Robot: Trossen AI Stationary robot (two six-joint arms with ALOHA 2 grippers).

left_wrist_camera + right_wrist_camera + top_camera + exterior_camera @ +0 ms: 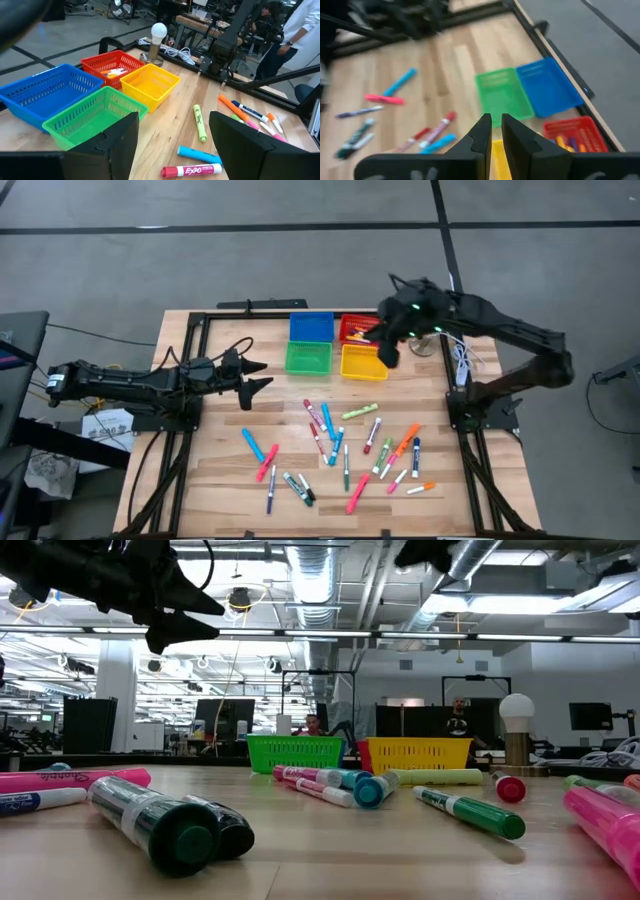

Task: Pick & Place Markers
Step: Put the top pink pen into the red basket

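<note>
Several markers [345, 445] with coloured caps lie scattered flat on the wooden table's near half; they also show in the low view [470, 812] and the left wrist view [200, 122]. A few more lie in the red bin [112, 72]. My left gripper [252, 376] hovers open above the table, left of the green bin [307, 358], with nothing between its fingers [120, 145]. My right gripper [390, 352] hangs high over the yellow bin [362, 363] and red bin [358, 330], fingers shut [492, 127]. My right gripper shows only a thin slit between its fingers [482, 132]. A yellow strip [496, 160] shows in that slit. Whether it is the yellow bin below or something held, I cannot tell.
Blue [311, 327], red, green and yellow bins stand in a square block at the table's far middle. A bulb on a stand [158, 37] and a white cable [462, 362] sit at the far right. People stand in the room beyond [295, 30].
</note>
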